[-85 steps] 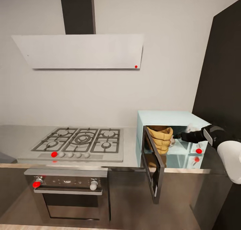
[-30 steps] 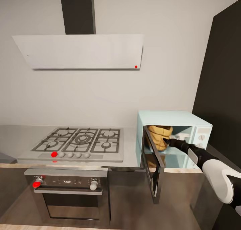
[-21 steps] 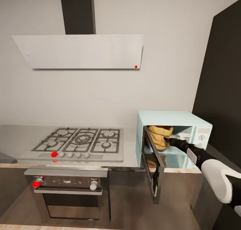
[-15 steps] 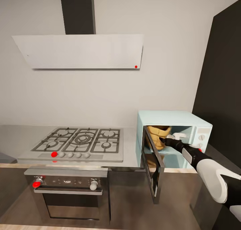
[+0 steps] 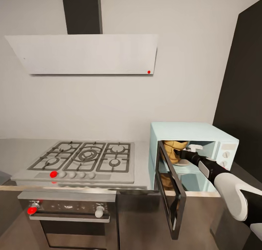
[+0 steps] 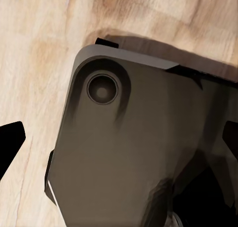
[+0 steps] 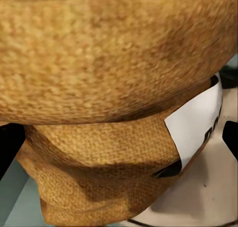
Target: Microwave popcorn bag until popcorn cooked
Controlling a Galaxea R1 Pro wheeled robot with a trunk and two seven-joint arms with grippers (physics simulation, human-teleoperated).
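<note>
Reaching forward from the lower right of the head view, my right arm stretches its white forearm and black wrist through the doorway of the mint-blue microwave point(image 5: 193, 131), with my right gripper point(image 5: 178, 154) up against the popcorn bag point(image 5: 174, 151). The bag stands inside the cavity, on the pale turntable plate point(image 7: 208, 192), its thick rolled rim and white side label point(image 7: 196, 120) close before my right wrist camera. Black fingertips point(image 7: 10, 147) show at either side of the sack there, set wide apart, though I cannot tell whether they press it. The dark glass door point(image 5: 171, 193) hangs swung out over the front edge of the grey countertop point(image 5: 142, 170), beside the gas hob point(image 5: 82, 159). My left gripper point(image 6: 119, 138) points down at the robot's dark base point(image 6: 134, 152) and pale wood floor point(image 6: 39, 48), its fingertips spread wide.
</note>
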